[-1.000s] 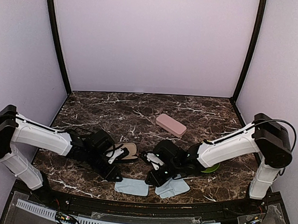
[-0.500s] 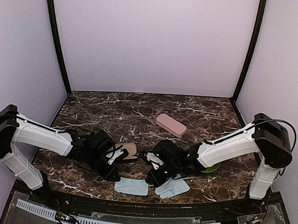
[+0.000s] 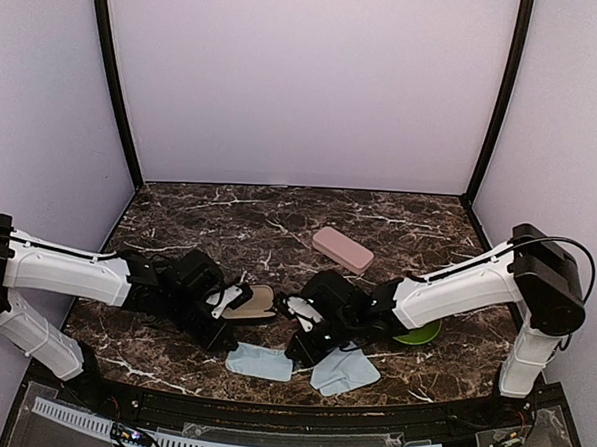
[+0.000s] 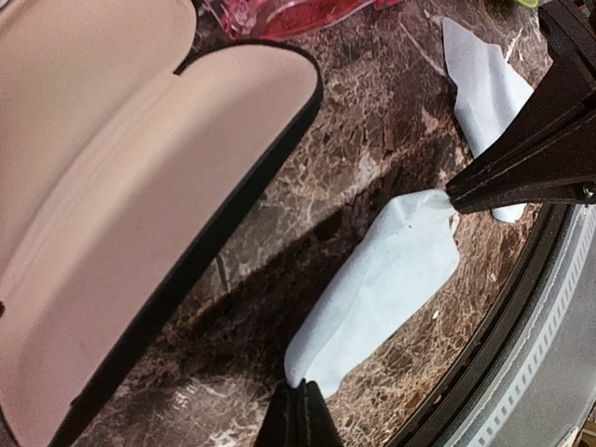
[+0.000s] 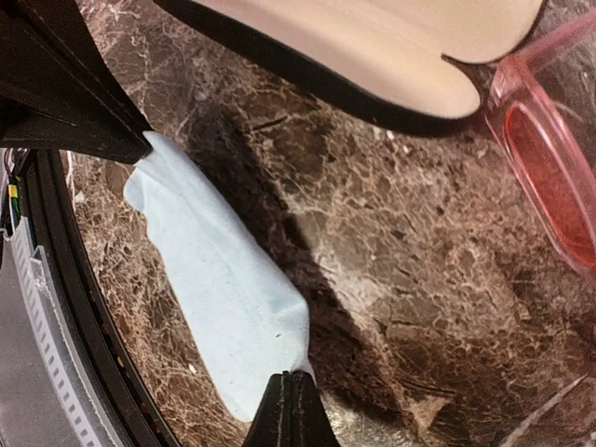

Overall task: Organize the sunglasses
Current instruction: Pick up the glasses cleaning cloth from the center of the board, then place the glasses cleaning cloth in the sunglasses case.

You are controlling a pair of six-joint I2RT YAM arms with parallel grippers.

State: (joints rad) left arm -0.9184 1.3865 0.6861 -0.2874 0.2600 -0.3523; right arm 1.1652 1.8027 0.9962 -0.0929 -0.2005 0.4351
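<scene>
"Lilac walls on three sides, and a dark marbled tabletop (image 3: 279,217) below them. What is on it?"

"The left arm (image 3: 71,272) and the right arm (image 3: 455,287) both reach low towards the middle. Between them an open black case (image 3: 254,303) shows its beige lining. A closed pink case (image 3: 342,249) lies farther back, well apart."

"And nearer the front edge?"

"Two light blue cloths. The left cloth (image 4: 391,270) is stretched between the arms: the left tool (image 4: 298,410) is closed on one end of it and the right tool (image 5: 291,405) is closed on the other. The second cloth (image 3: 349,372) lies flat just beside it, on the right."

"Where are the sunglasses (image 5: 549,177)?"

"The red-pink pair lies on the tabletop by the end of the open case, its frame right against the black rim — whether it touches I cannot tell. From the right wrist it sits at the far right edge, well apart from that tool's tips, with bare marble between. From the left wrist only a strip shows at the top, beyond the case — again well apart from the left tool."

"Does either tool touch them?"

"No. Both grip only the cloth."
</scene>
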